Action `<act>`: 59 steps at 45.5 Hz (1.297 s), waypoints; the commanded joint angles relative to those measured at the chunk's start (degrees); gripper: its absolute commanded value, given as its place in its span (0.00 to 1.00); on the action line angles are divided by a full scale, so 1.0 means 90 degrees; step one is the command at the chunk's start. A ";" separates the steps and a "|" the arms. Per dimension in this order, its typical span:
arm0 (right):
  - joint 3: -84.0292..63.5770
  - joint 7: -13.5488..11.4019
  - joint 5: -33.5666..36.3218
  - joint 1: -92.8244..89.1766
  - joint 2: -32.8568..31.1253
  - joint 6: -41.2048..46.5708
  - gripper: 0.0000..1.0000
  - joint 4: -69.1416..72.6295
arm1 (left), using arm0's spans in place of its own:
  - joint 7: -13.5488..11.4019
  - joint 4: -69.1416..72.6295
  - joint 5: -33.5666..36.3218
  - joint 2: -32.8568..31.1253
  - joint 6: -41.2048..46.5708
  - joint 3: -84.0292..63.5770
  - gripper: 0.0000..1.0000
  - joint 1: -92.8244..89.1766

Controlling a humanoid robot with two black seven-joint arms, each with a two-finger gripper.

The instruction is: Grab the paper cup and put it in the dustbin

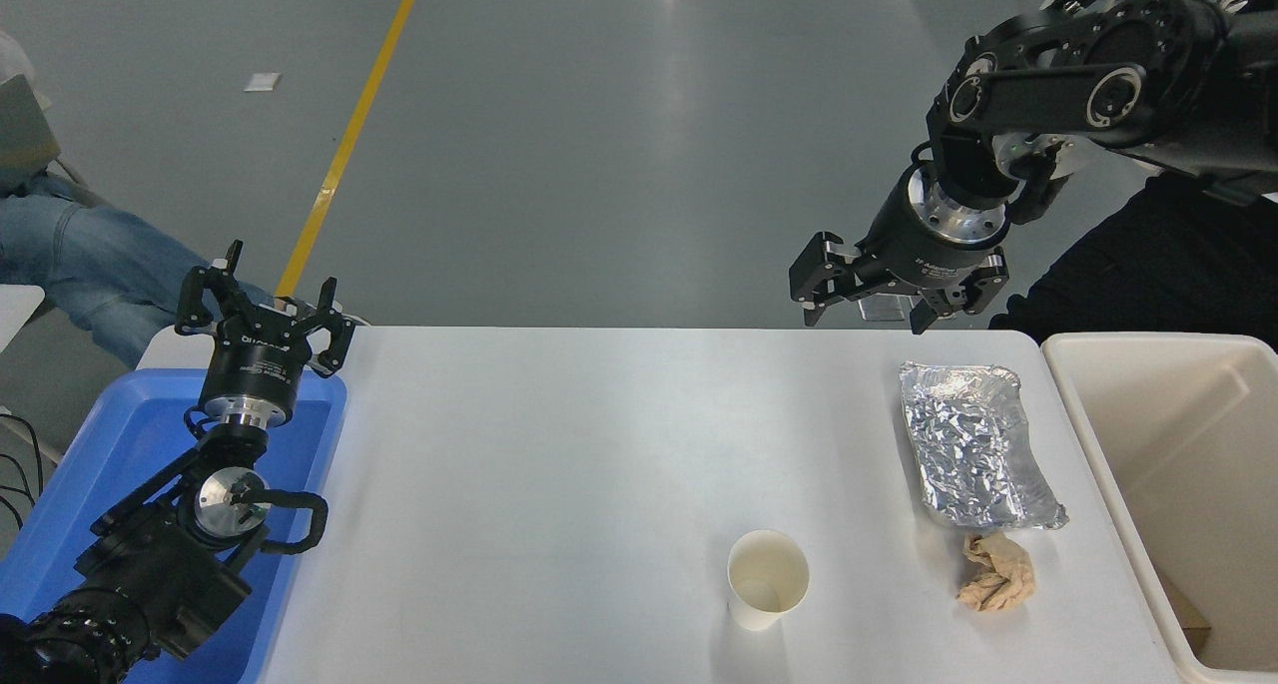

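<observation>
Paper cup: the paper cup [767, 579] stood upright on the white desk [559, 464], near the front edge and right of the middle, its open mouth facing up and its inside bare.
Cup's neighbours: it stood apart from everything else, with the tan paper wad [996, 572] to its right and the foil tray [973, 444] farther back on the right.
Dustbin: the dustbin [1128, 444] sat at the desk's right end, a cream bin with deep smooth walls; a small brown scrap lay at its bottom near the front corner.
Right gripper: the right gripper [867, 310] hung above the desk's far edge, well apart from the cup, behind the foil tray; its fingers were spread apart and held nothing.
Left gripper: the left gripper [268, 310] was at the lower left over the blue tray [90, 484], its fingers splayed wide and empty.
Blue tray: it rested at the desk's left end, partly covered by the left arm.
Paper wad: it lay just in front of the foil tray's near corner, close to the dustbin's wall.
Person: a leg in blue jeans [90, 255] showed at the far left edge.
</observation>
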 commanded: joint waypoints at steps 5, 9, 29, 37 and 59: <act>0.0019 -0.0008 -0.0009 -0.0054 0.0003 0.0002 1.00 -0.0017 | 0.0006 0.0000 -0.0001 -0.0010 0.0000 -0.0010 0.99 0.0000; 0.0010 -0.0008 -0.0009 -0.0054 -0.0007 0.0011 1.00 -0.0017 | -0.0004 0.0000 -0.0001 -0.0010 0.0000 -0.0010 0.99 0.0000; -0.0069 -0.0008 0.0001 -0.0171 -0.0046 0.0041 1.00 -0.0125 | -0.0004 0.0000 -0.0001 -0.0010 0.0000 -0.0009 0.99 0.0000; 0.0058 0.0001 0.0001 -0.0142 -0.0299 0.0041 1.00 -0.0125 | -0.0004 0.0000 -0.0001 0.0000 0.0000 -0.0010 0.99 0.0000; 0.0068 0.0001 0.0069 -0.0035 -0.0740 0.0050 1.00 -0.0125 | 0.0006 0.0000 -0.0001 0.0000 0.0000 -0.0010 0.99 0.0000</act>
